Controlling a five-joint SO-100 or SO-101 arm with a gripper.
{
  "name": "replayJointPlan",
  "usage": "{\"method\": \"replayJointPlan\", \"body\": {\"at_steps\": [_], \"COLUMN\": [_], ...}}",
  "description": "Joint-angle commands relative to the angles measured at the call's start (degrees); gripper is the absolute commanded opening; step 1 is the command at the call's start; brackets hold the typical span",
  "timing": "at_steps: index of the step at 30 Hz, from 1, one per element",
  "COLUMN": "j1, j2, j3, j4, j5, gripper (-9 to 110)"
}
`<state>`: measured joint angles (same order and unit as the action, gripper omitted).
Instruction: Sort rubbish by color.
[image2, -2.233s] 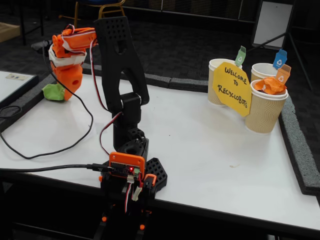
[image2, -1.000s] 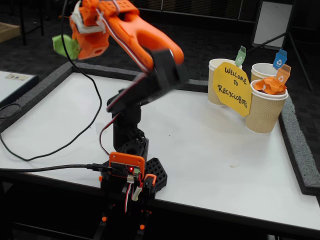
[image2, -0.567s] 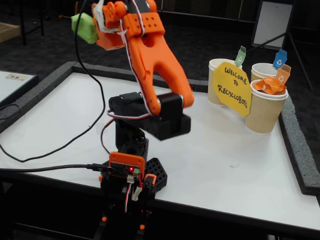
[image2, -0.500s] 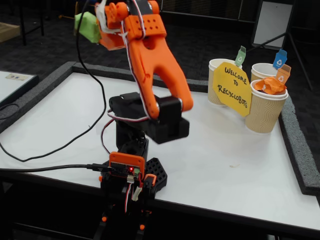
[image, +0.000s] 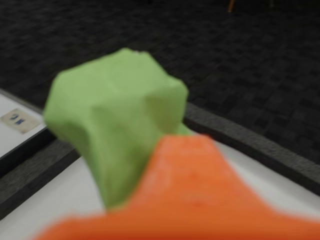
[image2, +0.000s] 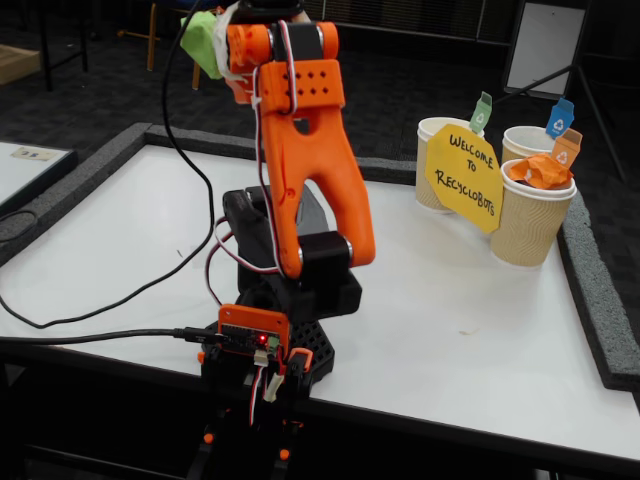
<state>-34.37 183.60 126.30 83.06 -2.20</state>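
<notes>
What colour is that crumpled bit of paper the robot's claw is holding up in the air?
Lime green. The paper wad shows best in the wrist view.

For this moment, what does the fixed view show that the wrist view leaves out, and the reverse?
Only the fixed view shows the arm's base, the three beige paper cups with coloured tags, the yellow sign and the orange wad sitting in the nearest cup. Only the wrist view shows the green wad up close, blurred, behind an orange gripper finger, with a white table bearing a label at its left edge. Both show the gripper raised and holding the green wad above the white table, with the grey foam border and dark carpet.
</notes>
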Motion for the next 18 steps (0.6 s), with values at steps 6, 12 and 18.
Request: {"method": "replayJointPlan", "body": {"at_steps": [6,12,18], "j1": [10.5,21.3,35.5], "j2": [0.3,0.3,0.2], "j3": [-5.9,-5.7,-5.8], "j4": [-0.4,-1.1,-2.2], "j5": [-1.1,-1.1,-1.1], "gripper": [0,0,0]}}
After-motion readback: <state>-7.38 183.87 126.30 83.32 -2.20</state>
